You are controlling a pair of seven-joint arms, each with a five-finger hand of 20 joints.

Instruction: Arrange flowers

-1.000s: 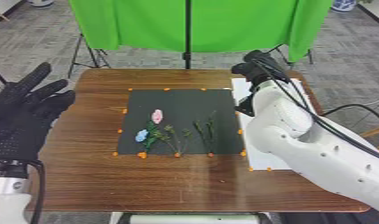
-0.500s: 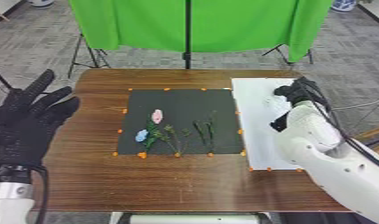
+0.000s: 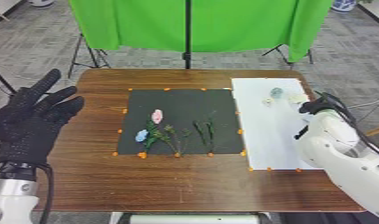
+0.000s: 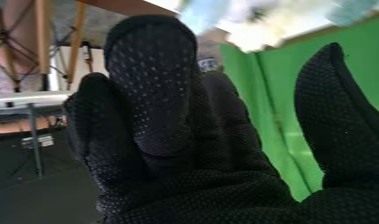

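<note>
In the head view my left hand [image 3: 27,120] is over the table's left edge, open, with its fingers spread. My right hand [image 3: 320,106] is at the white sheet's right edge, beside the pale flowers. The right wrist view shows this hand [image 4: 194,175] partly open, fingers bent and thumb apart, with blurred pale blossoms [image 4: 243,29] beyond the fingertips. A pink flower [image 3: 157,116] and a blue flower [image 3: 141,135] lie on the dark mat, next to green sprigs [image 3: 174,141] and dark green stems [image 3: 205,132]. On the sheet are a bluish-green blossom [image 3: 276,92] and a cream blossom [image 3: 298,98].
The dark mat [image 3: 181,102] lies mid-table, bordered by orange markers. Right of it is the white sheet [image 3: 272,137]. Brown wood [image 3: 168,182] extends in front of both. A green curtain [image 3: 137,25] hangs behind the table.
My right hand has moved from the white sheet's far end toward its right edge and nearer the robot, uncovering the pale blossoms. My left hand has shifted slightly right.
</note>
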